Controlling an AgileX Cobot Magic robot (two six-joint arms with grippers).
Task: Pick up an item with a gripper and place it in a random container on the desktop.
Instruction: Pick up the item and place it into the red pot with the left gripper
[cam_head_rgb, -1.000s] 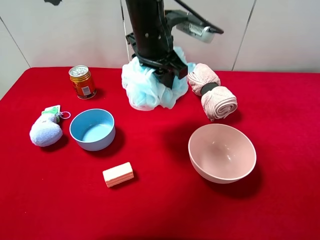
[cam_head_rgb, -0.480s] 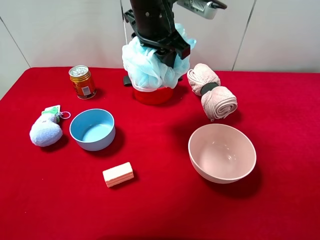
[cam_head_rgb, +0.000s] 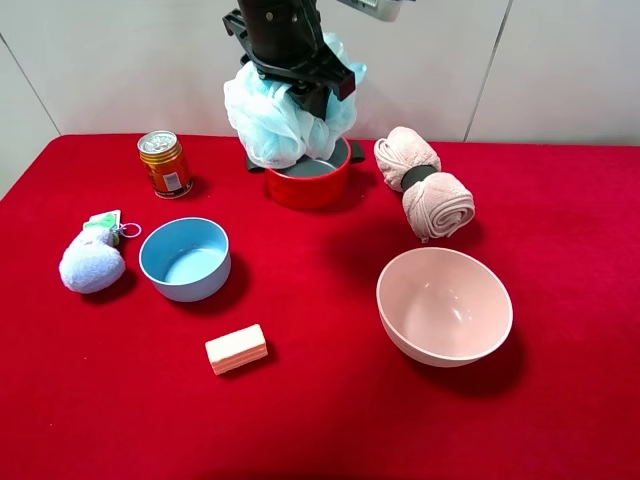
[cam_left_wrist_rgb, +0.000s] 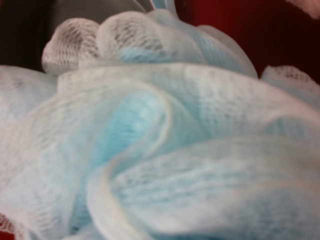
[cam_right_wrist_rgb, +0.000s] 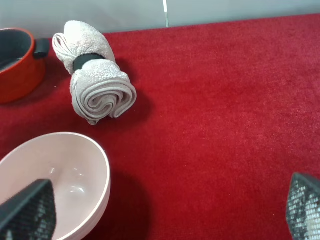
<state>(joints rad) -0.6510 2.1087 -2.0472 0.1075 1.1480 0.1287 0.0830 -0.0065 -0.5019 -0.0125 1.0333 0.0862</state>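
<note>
The fluffy light blue loofah (cam_head_rgb: 278, 115) hangs in the air from my left gripper (cam_head_rgb: 298, 80), which is shut on it near the back of the table. It hovers just above the left rim of the small red pot (cam_head_rgb: 310, 188), whose grey inside shows. In the left wrist view the loofah (cam_left_wrist_rgb: 165, 150) fills the picture and hides the fingers. My right gripper (cam_right_wrist_rgb: 165, 215) is open and empty, high over the red cloth near the pink bowl (cam_right_wrist_rgb: 50, 175). The red pot (cam_right_wrist_rgb: 15, 60) shows at the edge of that view.
A rolled pink towel (cam_head_rgb: 425, 185) lies right of the pot. A pink bowl (cam_head_rgb: 440, 352) sits front right, a light blue bowl (cam_head_rgb: 190, 285) at left. An orange can (cam_head_rgb: 165, 165), a lavender plush toy (cam_head_rgb: 92, 262) and a small pink block (cam_head_rgb: 236, 349) are also on the red cloth.
My left gripper has lifted the loofah up and a little to the left, uncovering the red pot that it hid a second ago. Nothing else has moved.
</note>
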